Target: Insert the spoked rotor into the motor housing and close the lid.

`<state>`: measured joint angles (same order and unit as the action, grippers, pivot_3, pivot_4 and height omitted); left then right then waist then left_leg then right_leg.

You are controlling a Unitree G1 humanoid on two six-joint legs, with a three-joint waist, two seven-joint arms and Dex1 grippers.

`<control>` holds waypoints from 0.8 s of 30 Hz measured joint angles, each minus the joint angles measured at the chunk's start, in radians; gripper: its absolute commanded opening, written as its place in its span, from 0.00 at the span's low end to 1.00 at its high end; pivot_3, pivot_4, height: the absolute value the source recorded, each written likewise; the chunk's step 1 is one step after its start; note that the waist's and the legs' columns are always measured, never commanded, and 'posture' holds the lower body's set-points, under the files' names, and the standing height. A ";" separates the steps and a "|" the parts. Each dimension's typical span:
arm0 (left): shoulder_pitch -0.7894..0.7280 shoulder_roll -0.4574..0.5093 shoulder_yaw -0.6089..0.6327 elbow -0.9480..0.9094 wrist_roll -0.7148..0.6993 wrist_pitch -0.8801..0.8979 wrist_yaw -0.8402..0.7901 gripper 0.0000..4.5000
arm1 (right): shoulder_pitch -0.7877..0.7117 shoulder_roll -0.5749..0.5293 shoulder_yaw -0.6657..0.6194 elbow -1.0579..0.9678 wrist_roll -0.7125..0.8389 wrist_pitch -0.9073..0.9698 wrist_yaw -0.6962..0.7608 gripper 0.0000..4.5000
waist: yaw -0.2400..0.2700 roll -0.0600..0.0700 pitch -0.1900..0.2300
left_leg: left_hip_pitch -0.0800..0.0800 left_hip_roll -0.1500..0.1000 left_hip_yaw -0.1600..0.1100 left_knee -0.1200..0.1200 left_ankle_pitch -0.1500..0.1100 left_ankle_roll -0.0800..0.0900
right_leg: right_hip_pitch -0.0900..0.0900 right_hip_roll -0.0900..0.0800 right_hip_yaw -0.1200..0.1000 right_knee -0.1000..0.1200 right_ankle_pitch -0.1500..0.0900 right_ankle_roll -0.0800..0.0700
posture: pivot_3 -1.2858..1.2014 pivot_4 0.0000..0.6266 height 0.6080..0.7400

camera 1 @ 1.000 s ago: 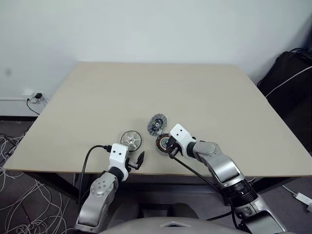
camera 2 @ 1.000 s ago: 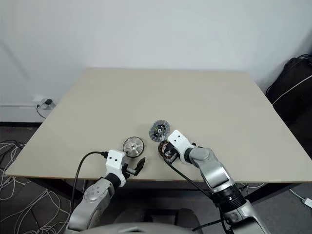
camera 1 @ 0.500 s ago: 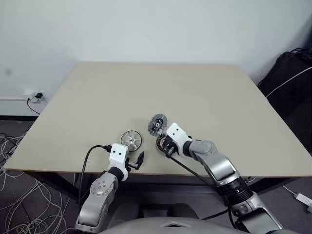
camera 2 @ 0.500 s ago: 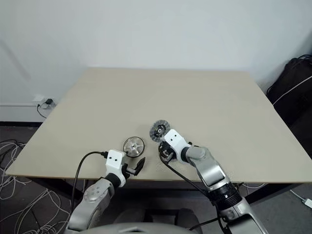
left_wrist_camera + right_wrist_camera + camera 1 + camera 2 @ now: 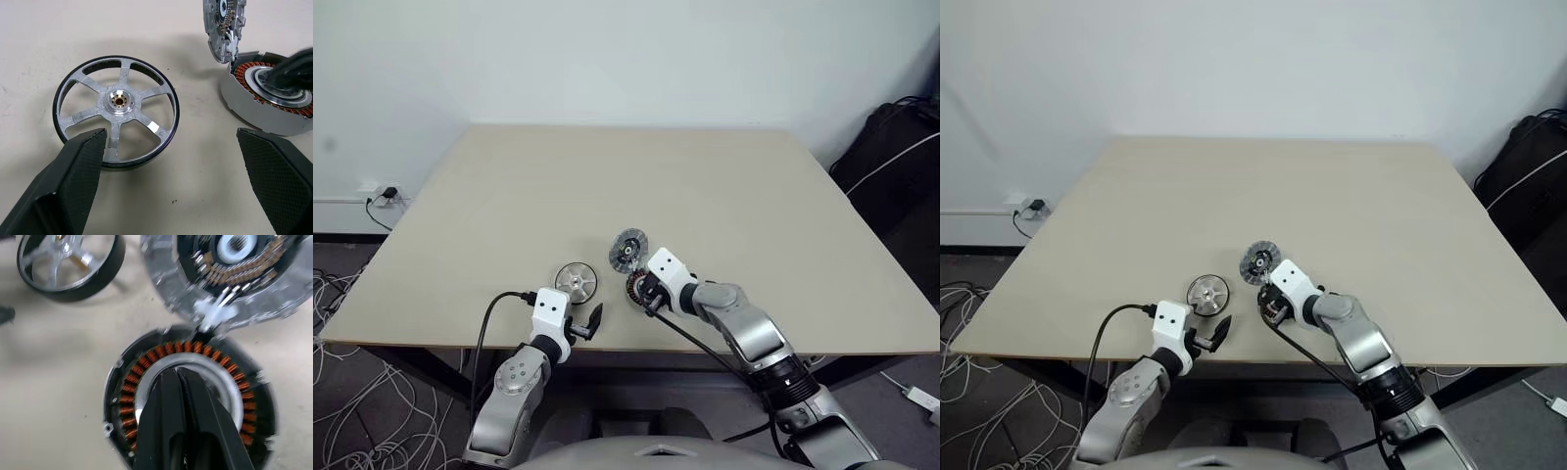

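The spoked rotor (image 5: 116, 108) lies beside the motor housing (image 5: 188, 396), not inserted; lid (image 5: 225, 27) open. Right gripper (image 5: 182, 382) pinched together inside housing; left gripper (image 5: 171, 166) spread, empty.

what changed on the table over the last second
The right tool, shut, slid toward the robot's left, and the motor housing stayed where it was. Its fingers sit in the housing's silver centre. Nothing was taken hold of or let go. The rotor, the hinged lid standing open, and the open left tool stayed as they were.
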<state>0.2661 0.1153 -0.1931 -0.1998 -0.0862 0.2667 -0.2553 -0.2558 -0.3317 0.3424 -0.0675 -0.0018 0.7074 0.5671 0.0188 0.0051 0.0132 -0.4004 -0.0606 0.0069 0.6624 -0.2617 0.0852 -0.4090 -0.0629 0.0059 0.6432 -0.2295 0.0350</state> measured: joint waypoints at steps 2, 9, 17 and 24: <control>0.000 0.000 0.000 0.000 0.000 0.000 -0.001 1.00 | 0.000 -0.008 -0.008 -0.010 0.004 0.000 0.000 0.01 | 0.000 0.000 0.000 | 0.000 0.000 0.000 0.000 0.000 0.000 | 0.000 0.000 0.000 0.000 0.000 0.000 | 0.52 0.00 1.00; -0.003 0.000 -0.002 0.002 0.000 0.000 -0.005 1.00 | 0.000 -0.013 -0.015 -0.014 0.004 0.000 -0.009 0.01 | 0.000 0.000 0.000 | 0.000 0.000 0.000 0.000 0.000 0.000 | 0.000 0.000 0.000 0.000 0.000 0.000 | 0.52 0.00 1.00; -0.004 -0.001 0.002 0.006 -0.001 -0.019 -0.005 1.00 | 0.012 -0.011 0.003 0.025 0.003 -0.003 -0.021 0.01 | 0.000 0.000 0.000 | 0.000 0.000 0.000 0.000 0.000 0.000 | 0.000 0.000 0.000 0.000 0.000 0.000 | 0.52 0.00 1.00; -0.004 -0.109 0.139 0.038 -0.080 -0.121 0.068 1.00 | 0.059 -0.013 -0.087 -0.083 0.057 -0.010 -0.030 0.01 | 0.006 0.000 0.000 | 0.000 0.000 0.000 0.000 0.000 0.000 | 0.000 0.000 0.000 0.000 0.000 0.000 | 0.52 0.00 1.00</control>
<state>0.2621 0.0067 -0.0546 -0.1615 -0.1658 0.1462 -0.1869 -0.1968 -0.3445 0.2555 -0.1509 0.0549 0.6979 0.5374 0.0252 0.0049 0.0133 -0.4006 -0.0604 0.0068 0.6622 -0.2617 0.0852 -0.4092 -0.0628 0.0057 0.6430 -0.2294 0.0353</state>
